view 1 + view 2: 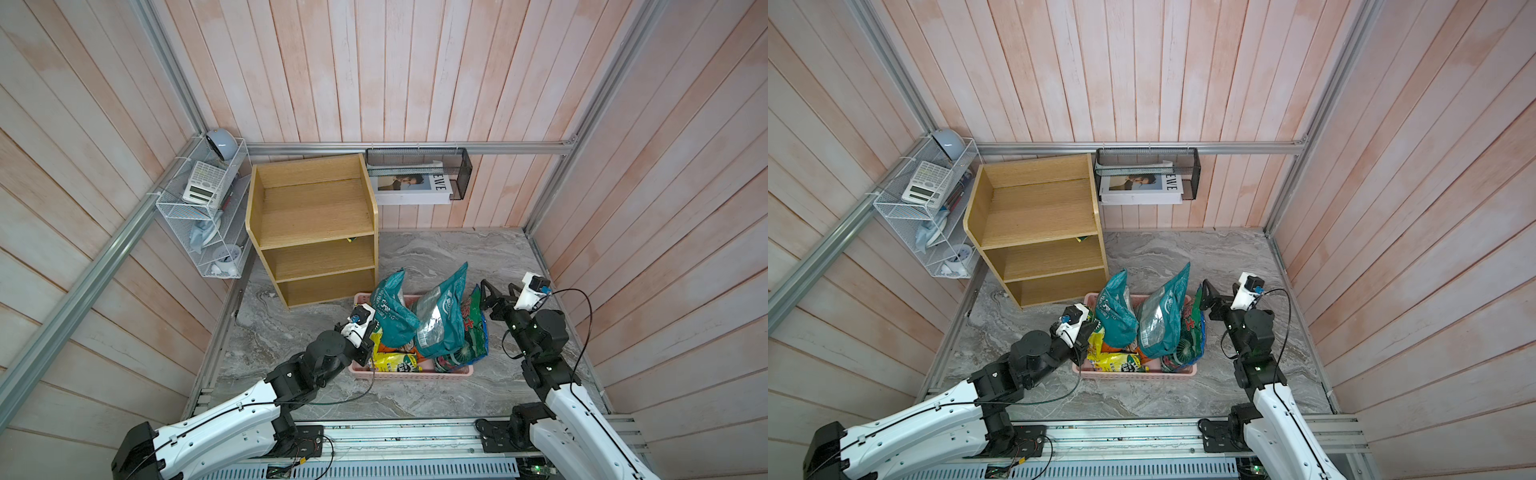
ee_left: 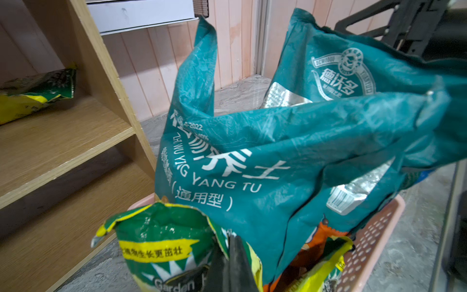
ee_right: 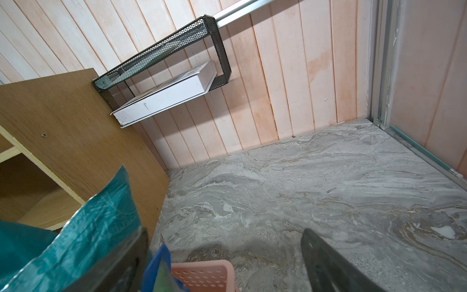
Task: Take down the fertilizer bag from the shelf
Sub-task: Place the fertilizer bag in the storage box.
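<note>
Far left on the wall: white wire rack (image 1: pixel 203 208), just beside the left panel of the shelf (image 1: pixel 311 224). Lying flat in the compartment under the shelf's top tray: fertilizer bag (image 2: pixel 35 96), corner near the right side panel, front edge unobstructed. Left gripper (image 2: pixel 233 263) closed, tips against the torn top rim of a green-and-yellow bag (image 2: pixel 161 242) at the left end of the pink basket (image 1: pixel 411 376); actual pinch unclear. Upright in the basket, crowding its middle: tall teal bags (image 1: pixel 395 307). Right gripper (image 3: pixel 227 260) spread wide, empty, at the basket's far right corner, one finger beside a teal bag. Bare marble floor (image 1: pixel 449 249) behind the basket, right of the shelf.
</note>
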`<control>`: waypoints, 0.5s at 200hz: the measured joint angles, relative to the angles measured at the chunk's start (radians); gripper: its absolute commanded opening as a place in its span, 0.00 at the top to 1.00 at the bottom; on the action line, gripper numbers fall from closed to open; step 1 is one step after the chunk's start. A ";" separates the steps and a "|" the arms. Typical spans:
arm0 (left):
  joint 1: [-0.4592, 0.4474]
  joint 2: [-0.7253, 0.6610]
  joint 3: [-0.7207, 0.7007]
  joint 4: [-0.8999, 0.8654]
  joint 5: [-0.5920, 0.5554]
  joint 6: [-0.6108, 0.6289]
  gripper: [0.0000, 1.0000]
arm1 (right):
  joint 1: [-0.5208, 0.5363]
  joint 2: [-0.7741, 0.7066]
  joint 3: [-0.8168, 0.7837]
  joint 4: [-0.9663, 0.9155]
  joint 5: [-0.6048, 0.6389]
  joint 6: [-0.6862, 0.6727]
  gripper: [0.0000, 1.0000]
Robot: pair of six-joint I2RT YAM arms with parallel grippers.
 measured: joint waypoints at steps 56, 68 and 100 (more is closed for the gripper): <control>0.213 -0.154 -0.109 0.046 0.191 0.011 1.00 | 0.000 0.001 0.000 0.009 -0.009 0.003 0.02; 0.284 -0.127 -0.108 0.070 0.267 0.003 1.00 | 0.000 0.003 0.000 0.015 -0.013 0.003 0.02; 0.405 0.106 -0.026 0.152 0.510 0.009 1.00 | 0.000 0.009 0.000 0.022 -0.016 0.003 0.02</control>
